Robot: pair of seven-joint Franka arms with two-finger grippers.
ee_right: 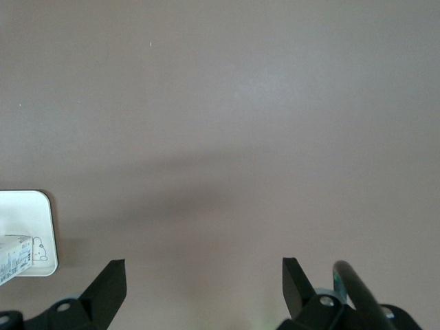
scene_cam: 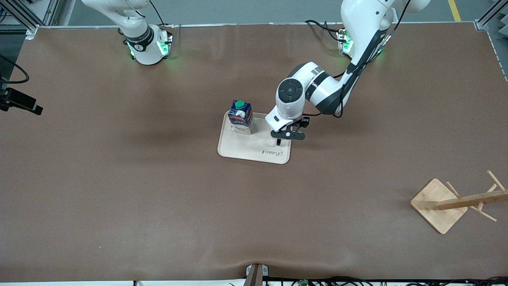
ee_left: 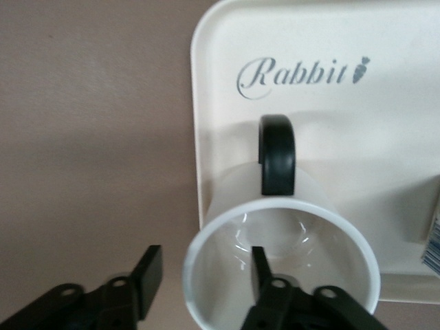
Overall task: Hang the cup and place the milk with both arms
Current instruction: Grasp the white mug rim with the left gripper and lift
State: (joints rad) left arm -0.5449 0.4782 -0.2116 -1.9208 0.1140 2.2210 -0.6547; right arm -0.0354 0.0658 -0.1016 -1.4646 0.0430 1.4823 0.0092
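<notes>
With fingers astride the cup's (ee_left: 278,258) rim, left claw (ee_left: 203,275) over the tray (scene_cam: 238,149).

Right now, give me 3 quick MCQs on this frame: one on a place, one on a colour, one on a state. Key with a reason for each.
1. Where does the milk stand?
A. on the bare table
B. on the tray
C. on the wooden rack

2. What colour is the cup's handle?
A. black
B. white
C. green

3. How are the left gripper fingers set at the cup?
A. both outside the cup
B. shut above the cup
C. one inside the rim, one outside

Key: 1 B, the carton sits on the tray's end nearest the bases. 2 A, the left wrist view shows a black loop on the white cup. 3 C, the rim wall lies between the open fingers. The right gripper waits open over bare table.
</notes>
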